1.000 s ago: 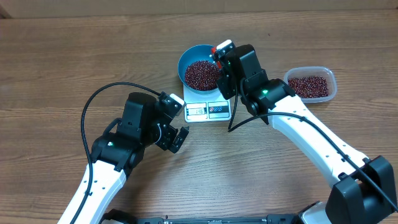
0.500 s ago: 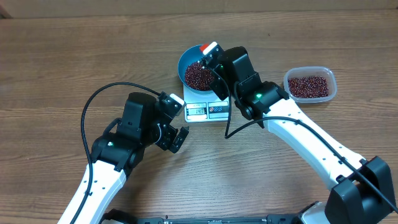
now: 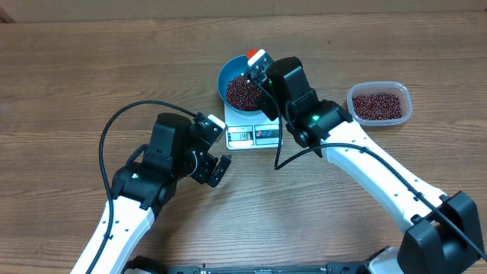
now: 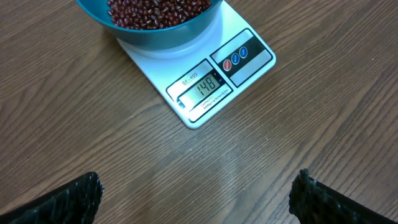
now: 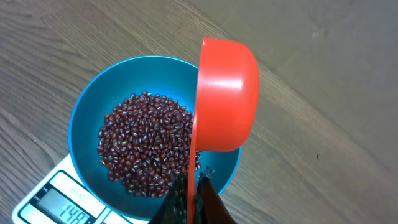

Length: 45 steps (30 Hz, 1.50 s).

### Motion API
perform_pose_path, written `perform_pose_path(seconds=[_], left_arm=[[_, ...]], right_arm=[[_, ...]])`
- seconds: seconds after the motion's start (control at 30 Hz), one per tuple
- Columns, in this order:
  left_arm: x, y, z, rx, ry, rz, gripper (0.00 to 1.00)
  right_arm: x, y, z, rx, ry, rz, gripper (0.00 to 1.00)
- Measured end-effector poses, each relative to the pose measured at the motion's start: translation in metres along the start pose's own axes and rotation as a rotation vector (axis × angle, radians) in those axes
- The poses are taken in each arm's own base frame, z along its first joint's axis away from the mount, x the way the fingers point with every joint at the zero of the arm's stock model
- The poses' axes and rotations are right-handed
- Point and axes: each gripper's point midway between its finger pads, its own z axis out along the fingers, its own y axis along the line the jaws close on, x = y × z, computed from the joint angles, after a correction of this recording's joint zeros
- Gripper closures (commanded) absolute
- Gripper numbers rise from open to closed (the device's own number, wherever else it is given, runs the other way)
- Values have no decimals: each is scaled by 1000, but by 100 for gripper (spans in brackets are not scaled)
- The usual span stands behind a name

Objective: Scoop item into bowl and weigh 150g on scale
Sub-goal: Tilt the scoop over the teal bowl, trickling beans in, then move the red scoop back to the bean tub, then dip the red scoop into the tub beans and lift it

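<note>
The blue bowl [image 3: 225, 76] stands on the white scale [image 3: 255, 135], holding a heap of red-brown beans [image 3: 243, 91]. My right gripper [image 5: 194, 186] is shut on the thin handle of an orange scoop [image 5: 227, 93]. The scoop is tipped on its side over the back rim of the bowl [image 5: 81, 118], beside the beans [image 5: 146, 143]; its inside is hidden. My left gripper [image 4: 199, 186] hangs open over bare table just in front of the scale [image 4: 249, 59], whose display reads 148. In the overhead view the left gripper [image 3: 221, 169] is down-left of the scale.
A clear plastic tub [image 3: 379, 104] with more beans stands to the right of the scale. A black cable [image 3: 122, 122] loops over the table behind the left arm. The right arm reaches diagonally in from the lower right.
The right gripper has carried the orange scoop left and over to the back rim of the bowl, then held nearly still for the last half second. The left arm has not moved.
</note>
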Motion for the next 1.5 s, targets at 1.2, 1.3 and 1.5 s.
perform_pose_path(seconds=[1.2,1.3,1.5], left_arm=[[1,0,0,0,2,0,1],[1,0,0,1,3,0,0],[1,0,0,1,3,0,1]], right_arm=[[177,-205,-101,72,468,885,96],[196,-199,-92,69,495,902,96],[223,-187,-65,51,518,909,96]])
